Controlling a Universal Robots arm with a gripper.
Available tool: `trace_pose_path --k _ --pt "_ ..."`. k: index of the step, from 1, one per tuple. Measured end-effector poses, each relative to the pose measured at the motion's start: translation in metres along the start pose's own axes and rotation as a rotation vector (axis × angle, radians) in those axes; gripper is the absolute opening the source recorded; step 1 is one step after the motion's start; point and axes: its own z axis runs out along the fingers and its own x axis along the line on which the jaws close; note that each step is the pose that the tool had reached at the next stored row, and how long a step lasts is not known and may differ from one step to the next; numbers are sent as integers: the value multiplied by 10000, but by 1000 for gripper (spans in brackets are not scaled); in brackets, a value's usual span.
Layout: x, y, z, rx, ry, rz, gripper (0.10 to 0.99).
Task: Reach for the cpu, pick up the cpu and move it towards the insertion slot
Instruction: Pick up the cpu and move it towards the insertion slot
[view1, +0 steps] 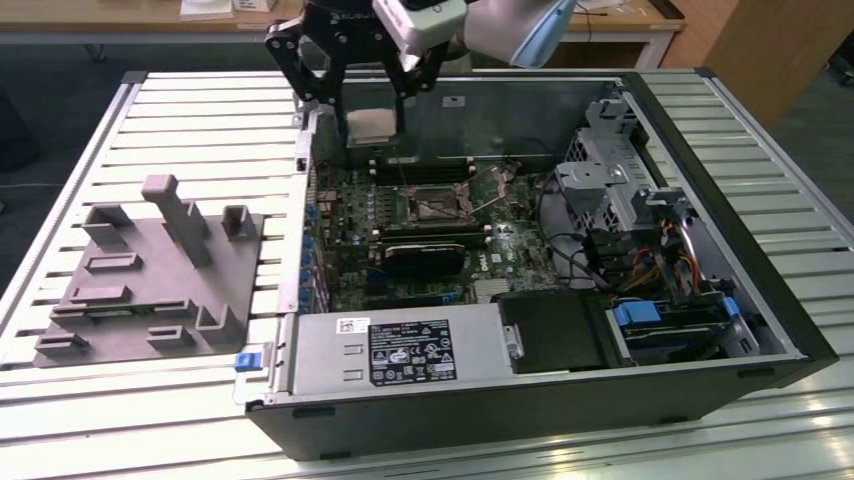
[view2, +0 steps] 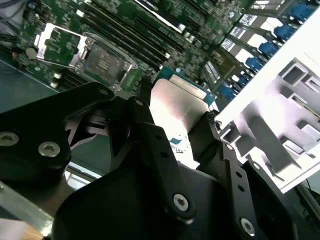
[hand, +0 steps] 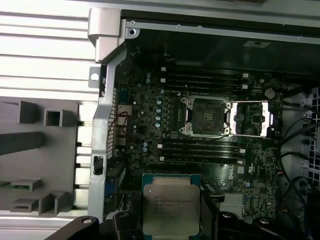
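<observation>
Black end effector (view2: 172, 132) clamps the cpu (hand: 171, 210), its lower edge hidden.

cpu (hand: 171, 210): silvery brushed-metal top, dull sheen, thin green rim
insertion slot (hand: 207, 116): shiny silver metal frame, dark matt centre
gripper (view1: 363, 88): black matt metal links with bright screw heads
fixture block (view1: 147, 280): grey matt plastic, smooth
table (view1: 200, 130): pale ribbed metal slats, satin
computer case (view1: 534, 415): black matt outer wall, bare grey sheet metal inside
</observation>
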Motion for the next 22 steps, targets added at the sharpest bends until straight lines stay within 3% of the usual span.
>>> trace_pose_path --k 14,22 --pt "-441 -13 24 -1 7 0 545" --pt "-556 -1 102 10 74 2 545"
